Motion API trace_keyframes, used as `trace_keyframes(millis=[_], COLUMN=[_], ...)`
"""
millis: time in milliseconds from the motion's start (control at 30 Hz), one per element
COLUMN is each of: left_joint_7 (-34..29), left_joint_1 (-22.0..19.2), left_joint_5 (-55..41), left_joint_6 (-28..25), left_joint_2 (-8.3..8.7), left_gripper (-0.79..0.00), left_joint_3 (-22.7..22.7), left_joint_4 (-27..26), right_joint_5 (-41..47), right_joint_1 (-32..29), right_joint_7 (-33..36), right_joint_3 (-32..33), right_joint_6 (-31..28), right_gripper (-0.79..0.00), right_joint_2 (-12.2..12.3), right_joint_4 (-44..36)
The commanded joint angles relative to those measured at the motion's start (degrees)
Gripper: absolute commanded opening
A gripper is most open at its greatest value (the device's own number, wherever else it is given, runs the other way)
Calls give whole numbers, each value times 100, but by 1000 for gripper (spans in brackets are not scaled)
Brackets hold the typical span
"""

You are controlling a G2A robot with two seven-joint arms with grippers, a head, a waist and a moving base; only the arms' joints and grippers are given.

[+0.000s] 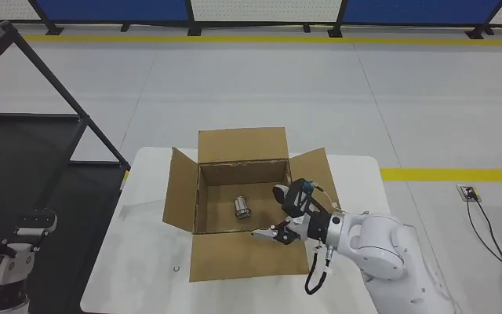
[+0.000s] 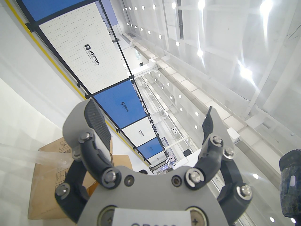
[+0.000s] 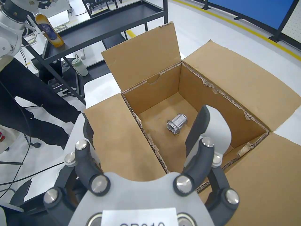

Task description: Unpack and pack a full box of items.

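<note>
An open cardboard box (image 1: 235,263) stands in the middle of the white table (image 1: 141,235), all of its flaps folded out. A single small metal cylinder (image 1: 241,206) lies on its side on the box floor (image 3: 176,123). My right gripper (image 1: 273,213) hangs open over the box's right front corner, a little above the rim; in its own wrist view the right gripper (image 3: 144,128) has nothing between its fingers, and the cylinder lies just beyond them. My left gripper (image 2: 152,128) is open and empty, pointing up at the ceiling, with the left arm (image 1: 31,224) far off to the left of the table.
A black shelf rack (image 1: 47,157) stands left of the table, with a yellow bottle (image 3: 49,34) on its shelf and a white cup (image 3: 80,66) lower down. The cardboard box shows behind the left gripper in its wrist view. Bare table lies on both sides of the box.
</note>
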Motion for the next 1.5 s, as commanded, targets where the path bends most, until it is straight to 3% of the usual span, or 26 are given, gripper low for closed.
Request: trace_keyframes(millis=[0, 133, 167, 233, 267, 400, 633, 867, 1100, 1467], left_joint_7=[0, 0, 0, 0, 0, 0, 0, 0, 0, 0], left_joint_1=[0, 0, 0, 0, 0, 0, 0, 0, 0, 0], left_joint_5=[0, 0, 0, 0, 0, 0, 0, 0, 0, 0], left_joint_6=[0, 0, 0, 0, 0, 0, 0, 0, 0, 0], left_joint_2=[0, 0, 0, 0, 0, 0, 0, 0, 0, 0], left_gripper=[0, 0, 0, 0, 0, 0, 0, 0, 0, 0], left_joint_3=[0, 0, 0, 0, 0, 0, 0, 0, 0, 0], left_joint_4=[0, 0, 0, 0, 0, 0, 0, 0, 0, 0], right_joint_5=[35, 388, 467, 575, 652, 1091, 1652, 1617, 1618, 1469], right_joint_1=[0, -71, -143, -323, -418, -870, -1040, -645, -352, -403], right_joint_7=[-84, -138, -83, 93, 176, 408, 818, 1114, 949, 956], right_joint_3=[-25, 177, 293, 545, 693, 1293, 1684, 1368, 1234, 1228], right_joint_6=[98, -159, -311, -572, -691, -1402, -1583, -1377, -1468, -1535], right_gripper=[0, -6, -372, -714, -785, -785, -785, -785, -785, -785], right_joint_2=[-2, 55, 88, 163, 202, 366, 554, 677, 748, 981], right_joint_4=[95, 290, 315, 328, 324, 393, 967, 1624, 2295, 2478])
